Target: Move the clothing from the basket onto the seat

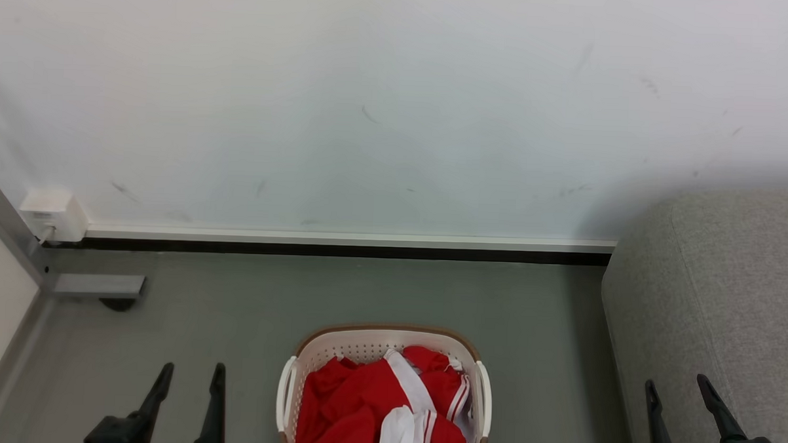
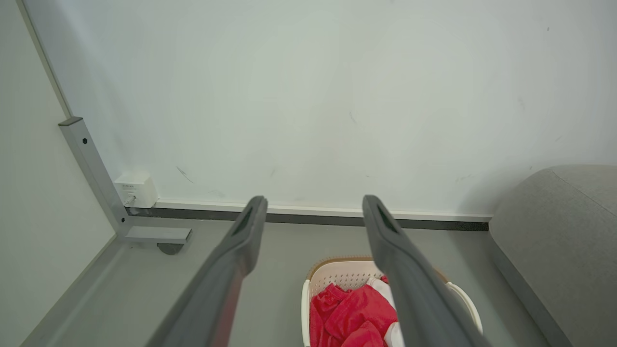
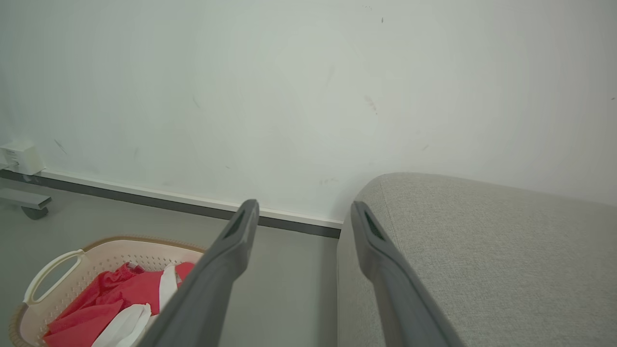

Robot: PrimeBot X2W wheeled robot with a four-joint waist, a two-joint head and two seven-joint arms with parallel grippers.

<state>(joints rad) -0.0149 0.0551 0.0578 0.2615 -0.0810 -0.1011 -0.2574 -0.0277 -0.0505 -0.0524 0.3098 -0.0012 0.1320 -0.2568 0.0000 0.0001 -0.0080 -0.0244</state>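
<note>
The red clothing (image 1: 361, 404) with white panels and striped trim lies crumpled inside the cream basket (image 1: 370, 342), which stands on the grey floor at the bottom centre of the head view. The clothing (image 2: 352, 318) and the basket (image 2: 332, 274) also appear low between the left fingers, and the basket (image 3: 101, 253) with the clothing (image 3: 115, 299) sits at the right wrist view's lower left. The grey seat (image 1: 726, 292) rises at the right. My left gripper (image 1: 192, 370) hangs open left of the basket. My right gripper (image 1: 679, 382) stands open before the seat's edge. Both hold nothing.
A white wall with a dark skirting strip (image 1: 340, 250) closes the space behind the basket. A grey metal frame foot with a caster (image 1: 100, 286) and a white wall box (image 1: 53, 213) stand at the left. Bare floor separates basket and seat.
</note>
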